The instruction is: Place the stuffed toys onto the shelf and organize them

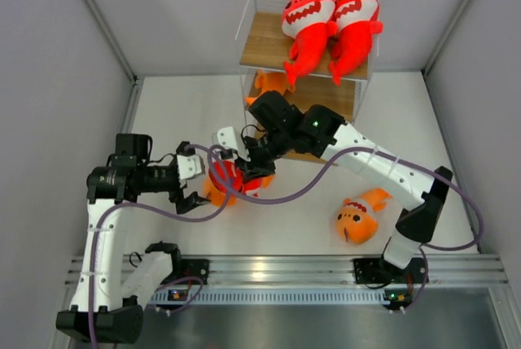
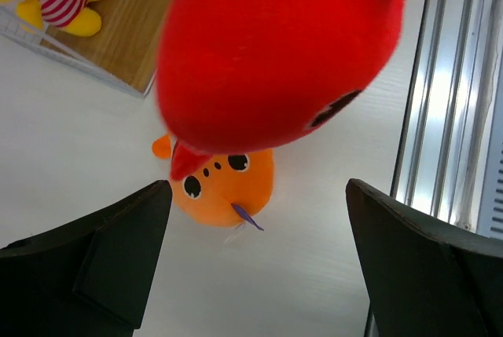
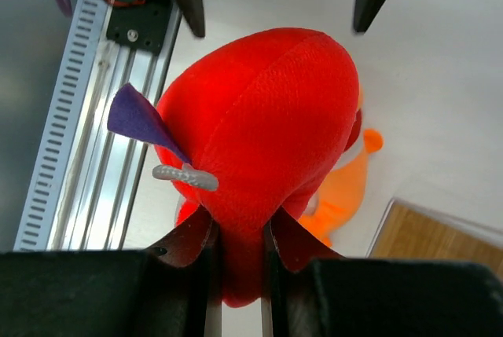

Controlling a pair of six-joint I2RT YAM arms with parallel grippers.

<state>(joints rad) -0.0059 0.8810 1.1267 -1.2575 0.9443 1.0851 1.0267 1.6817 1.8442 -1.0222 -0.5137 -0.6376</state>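
Now right jaws pinch red shark [image 3: 259,156] near shelf [image 1: 264,40] edge, left jaws wide open

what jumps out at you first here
The right gripper pinches a bright red shark by its narrow end over mid-table, the open left gripper beside it. Behind, two more red sharks lie side by side on the top board of the shelf.

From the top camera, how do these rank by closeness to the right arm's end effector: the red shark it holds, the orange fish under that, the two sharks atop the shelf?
Measured from the right end effector:
1. The red shark, gripped in it, mid-table.
2. The orange fish, just beneath the shark, on the table.
3. The two red sharks, atop the shelf, far back.
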